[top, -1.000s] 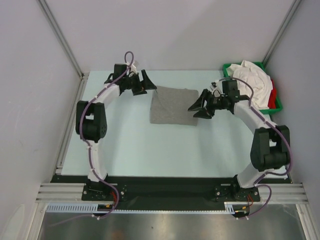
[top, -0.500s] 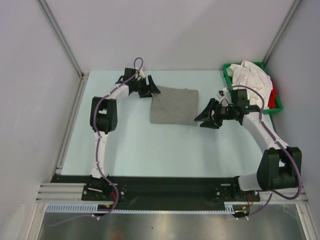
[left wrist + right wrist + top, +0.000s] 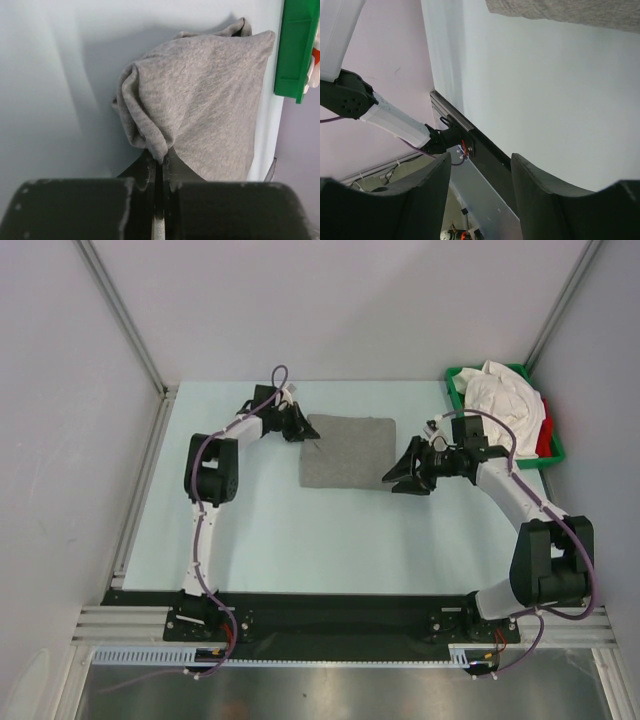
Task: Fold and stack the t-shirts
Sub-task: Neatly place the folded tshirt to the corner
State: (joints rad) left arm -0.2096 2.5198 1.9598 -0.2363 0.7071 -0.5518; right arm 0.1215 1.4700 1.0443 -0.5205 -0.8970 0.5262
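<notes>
The left gripper (image 3: 299, 426) has its two black fingers pressed together on a bunched fold at the far left corner of the grey t-shirt (image 3: 348, 452). In the left wrist view (image 3: 161, 159) the cloth puckers into soft rounded ridges where the jaws bite it, and the heathered knit shows a fine ribbed grain (image 3: 210, 100). The rest of the shirt lies as a flat, roughly square folded pad with rounded corners on the pale, smooth table (image 3: 300, 530), in its far middle part, between the two arms.

The right gripper (image 3: 404, 473) hangs just beside the shirt's right edge with its matte black fingers spread and nothing between them. Its wrist view (image 3: 480, 175) shows the table's black front edge in the gap, and a strip of the grey cloth (image 3: 570, 10) at the top of the frame.

At the far right corner sits the green tray (image 3: 455, 385), hard glossy plastic with straight walls. Crumpled white shirts (image 3: 500, 395) are heaped in it and spill over the rim, with a red shirt (image 3: 546, 430) showing at the right side.
</notes>
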